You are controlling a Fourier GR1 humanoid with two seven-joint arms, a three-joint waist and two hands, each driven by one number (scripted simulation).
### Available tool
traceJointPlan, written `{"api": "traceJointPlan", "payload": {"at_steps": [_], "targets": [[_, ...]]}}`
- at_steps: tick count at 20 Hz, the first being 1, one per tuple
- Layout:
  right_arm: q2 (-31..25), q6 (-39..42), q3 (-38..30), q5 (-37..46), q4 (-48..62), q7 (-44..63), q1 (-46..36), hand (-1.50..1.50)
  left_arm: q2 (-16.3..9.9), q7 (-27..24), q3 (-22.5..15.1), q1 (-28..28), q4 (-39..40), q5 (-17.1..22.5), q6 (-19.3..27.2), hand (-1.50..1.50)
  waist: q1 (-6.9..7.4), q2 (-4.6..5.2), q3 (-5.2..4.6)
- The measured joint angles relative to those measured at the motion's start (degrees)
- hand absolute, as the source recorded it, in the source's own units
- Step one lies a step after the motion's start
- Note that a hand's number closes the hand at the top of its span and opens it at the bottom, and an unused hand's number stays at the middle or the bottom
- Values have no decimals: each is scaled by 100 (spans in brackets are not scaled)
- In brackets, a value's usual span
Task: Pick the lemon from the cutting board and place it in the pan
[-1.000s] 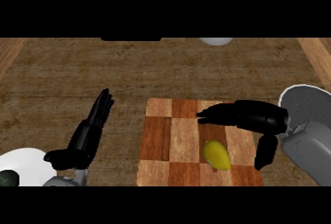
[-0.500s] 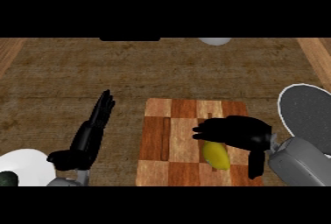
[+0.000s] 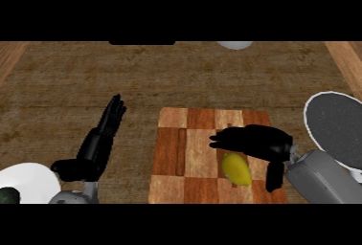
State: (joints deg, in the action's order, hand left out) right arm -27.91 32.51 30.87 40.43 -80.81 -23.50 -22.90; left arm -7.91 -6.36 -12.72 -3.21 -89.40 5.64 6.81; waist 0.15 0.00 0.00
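Lemon (image 3: 236, 169) covered from above by the right hand (image 3: 254, 142).
Fingers are outstretched at its far side near the cutting board's (image 3: 185, 158) right edge; whether it is gripped cannot be told.

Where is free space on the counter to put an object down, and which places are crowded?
The wide stretch of counter beyond the cutting board is bare, as is the strip between the board and the left hand. The pan at the right looks empty inside. It is crowded at the board's near right, where the right hand hangs over the lemon, and around the white plate at lower left.

Yellow lemon (image 3: 236, 169) on brown checkered cutting board (image 3: 185, 153); pan (image 3: 338, 129) dark grey, seemingly white-rimmed.
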Motion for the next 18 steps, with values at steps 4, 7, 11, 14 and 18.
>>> {"api": "traceJointPlan", "payload": {"at_steps": [4, 7, 11, 14, 18], "targets": [[266, -28, -108, 281, 117, -91, 159, -150, 26, 53, 72, 77, -124, -62, -71, 0, 2, -1, 0], [572, 24, -167, 509, 357, -30, 43, -150, 116, -22, 56, 129, -67, -172, -75, 0, 8, 0, 0], [849, -107, -173, 907, 672, -42, 108, -150, 194, -72, 152, 72, 92, -193, -167, 0, 4, 2, 0], [871, -241, -125, 1214, 983, -304, 54, 150, 227, 126, 188, 4, -50, -229, -157, 0, 17, -14, -12], [828, -628, 53, 1659, 1085, -649, -37, 150, 217, 204, 184, 77, -207, -269, -193, 0, 21, -60, -35]]}}
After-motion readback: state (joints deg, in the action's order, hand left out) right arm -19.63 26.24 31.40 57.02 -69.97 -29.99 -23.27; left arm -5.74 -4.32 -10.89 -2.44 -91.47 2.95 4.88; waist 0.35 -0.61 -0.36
